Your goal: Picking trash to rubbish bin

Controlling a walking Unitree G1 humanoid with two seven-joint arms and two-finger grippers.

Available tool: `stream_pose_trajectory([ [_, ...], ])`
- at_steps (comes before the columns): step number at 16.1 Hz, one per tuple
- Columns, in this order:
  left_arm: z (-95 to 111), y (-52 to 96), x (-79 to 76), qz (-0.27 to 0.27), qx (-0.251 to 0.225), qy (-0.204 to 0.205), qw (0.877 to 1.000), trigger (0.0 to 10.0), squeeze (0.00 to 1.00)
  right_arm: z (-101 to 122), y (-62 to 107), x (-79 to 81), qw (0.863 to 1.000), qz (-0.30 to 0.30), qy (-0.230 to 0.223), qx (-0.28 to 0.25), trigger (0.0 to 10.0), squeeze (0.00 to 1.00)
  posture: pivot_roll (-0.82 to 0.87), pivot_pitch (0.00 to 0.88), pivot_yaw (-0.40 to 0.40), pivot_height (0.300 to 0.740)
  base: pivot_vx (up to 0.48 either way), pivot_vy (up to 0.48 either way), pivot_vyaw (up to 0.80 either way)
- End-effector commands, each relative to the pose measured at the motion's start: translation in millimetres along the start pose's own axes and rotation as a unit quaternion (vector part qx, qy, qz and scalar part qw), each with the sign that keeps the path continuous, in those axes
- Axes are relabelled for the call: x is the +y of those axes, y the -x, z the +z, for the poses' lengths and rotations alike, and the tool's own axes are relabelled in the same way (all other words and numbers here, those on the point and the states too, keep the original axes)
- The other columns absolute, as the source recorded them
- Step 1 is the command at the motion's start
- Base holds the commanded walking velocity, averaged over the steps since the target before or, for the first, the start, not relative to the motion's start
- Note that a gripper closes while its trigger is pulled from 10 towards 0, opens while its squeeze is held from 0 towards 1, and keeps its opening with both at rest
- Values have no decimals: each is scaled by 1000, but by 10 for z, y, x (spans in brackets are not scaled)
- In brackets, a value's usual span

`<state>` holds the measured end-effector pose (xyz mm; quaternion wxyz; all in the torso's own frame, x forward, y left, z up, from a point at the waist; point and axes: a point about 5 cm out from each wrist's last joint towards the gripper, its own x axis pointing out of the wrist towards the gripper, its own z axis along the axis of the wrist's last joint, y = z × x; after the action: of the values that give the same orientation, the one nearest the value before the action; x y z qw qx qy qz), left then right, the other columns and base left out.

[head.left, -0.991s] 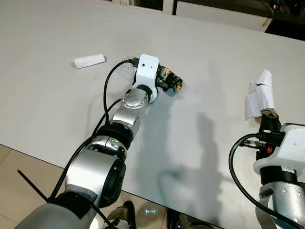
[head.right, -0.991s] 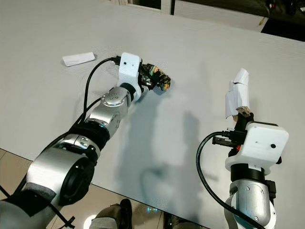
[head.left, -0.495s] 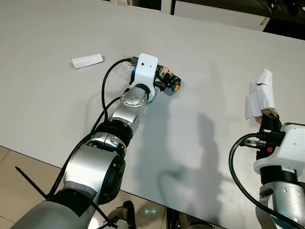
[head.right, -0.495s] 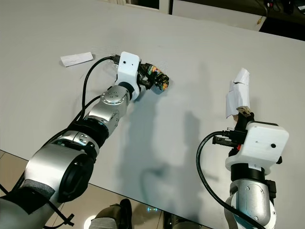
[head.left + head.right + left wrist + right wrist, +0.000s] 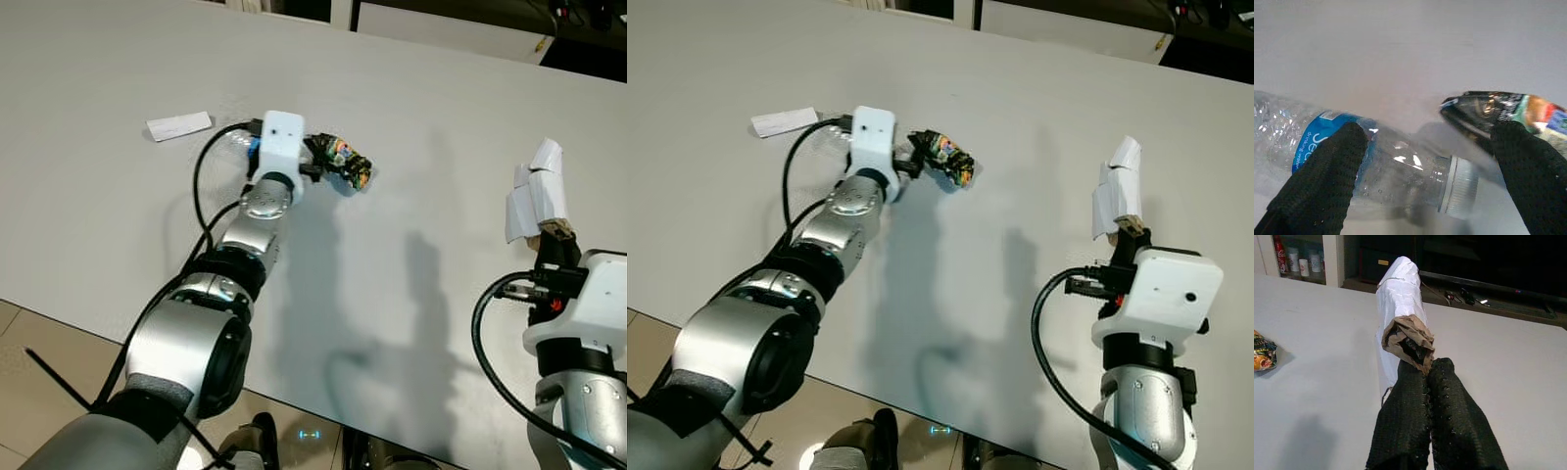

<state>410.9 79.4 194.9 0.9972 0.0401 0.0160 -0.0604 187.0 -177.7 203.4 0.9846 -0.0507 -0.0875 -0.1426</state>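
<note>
white tabletop (image 5: pixel 411 108) held a bottle (image 5: pixel 1376 156), wrapper (image 5: pixel 345 164) and paper slip (image 5: pixel 179 125); left hand (image 5: pixel 1425 161) spread, right hand (image 5: pixel 1427 382) clenched on crumpled paper (image 5: pixel 1400 318), nothing binned.

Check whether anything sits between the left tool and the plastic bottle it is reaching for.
Nothing visible blocks it. The left tool is open with the clear bottle lying between its fingers on the white table. A crumpled snack wrapper lies close beside the bottle's cap, by one finger, not in the way.
</note>
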Motion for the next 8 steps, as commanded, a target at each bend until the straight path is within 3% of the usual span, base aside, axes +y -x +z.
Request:
stream_pose_trajectory([
  [1, -301, 60, 41, 19, 62, 22, 998, 10000, 0, -1, 4, -38, 1000, -6, 8, 2, 10000, 0, -44, 249, 2, 740, 0, 0, 0],
  [8, -330, 68, 133, 41, 66, 25, 997, 10000, 0, -3, -24, -59, 1000, -4, 12, -1, 10000, 0, -41, 230, 3, 740, 0, 0, 0],
])
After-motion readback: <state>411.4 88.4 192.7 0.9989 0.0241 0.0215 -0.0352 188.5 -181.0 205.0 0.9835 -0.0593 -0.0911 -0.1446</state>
